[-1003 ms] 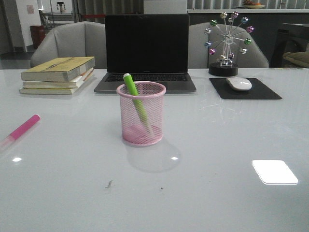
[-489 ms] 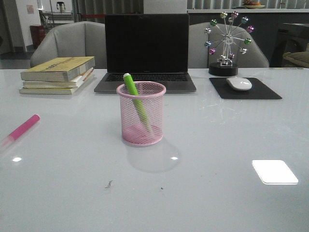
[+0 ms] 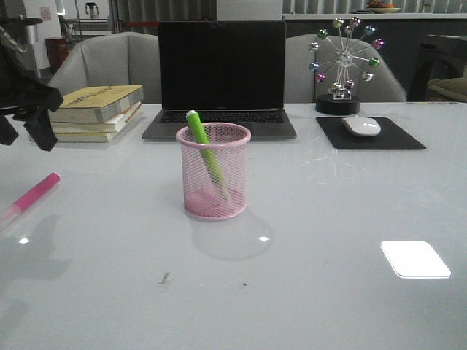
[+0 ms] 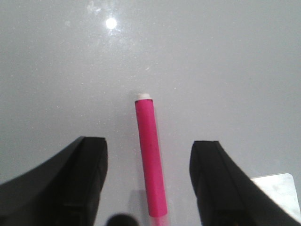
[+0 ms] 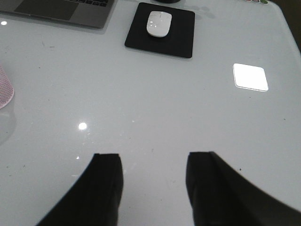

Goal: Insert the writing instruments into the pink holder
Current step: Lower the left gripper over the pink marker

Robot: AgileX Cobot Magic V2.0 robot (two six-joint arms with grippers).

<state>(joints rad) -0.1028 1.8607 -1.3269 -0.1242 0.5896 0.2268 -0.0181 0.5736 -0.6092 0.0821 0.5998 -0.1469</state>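
Note:
The pink holder [image 3: 214, 175] stands mid-table, and the lime green marker [image 3: 202, 146] leans inside it with its tip above the rim. Flat on the table at the far left lies the hot pink marker [image 3: 34, 193], its pale cap end toward the table's edge. My left gripper [image 3: 25, 137] hangs open above that marker without touching it. In the left wrist view the pink marker [image 4: 150, 160] runs between the spread fingers of the left gripper [image 4: 149, 142]. My right gripper [image 5: 153, 157] is open over bare table and holds nothing. An edge of the holder [image 5: 3, 89] shows there.
Behind the holder sits an open laptop [image 3: 221, 76]. A stack of books [image 3: 91, 111] lies at the back left. At the back right are a white mouse [image 3: 361, 126] on a black pad [image 3: 372, 135] and a ball ornament [image 3: 343, 65].
My left gripper has come into the front view at the upper left, above the pink marker. Both markers and the holder lie where they were.

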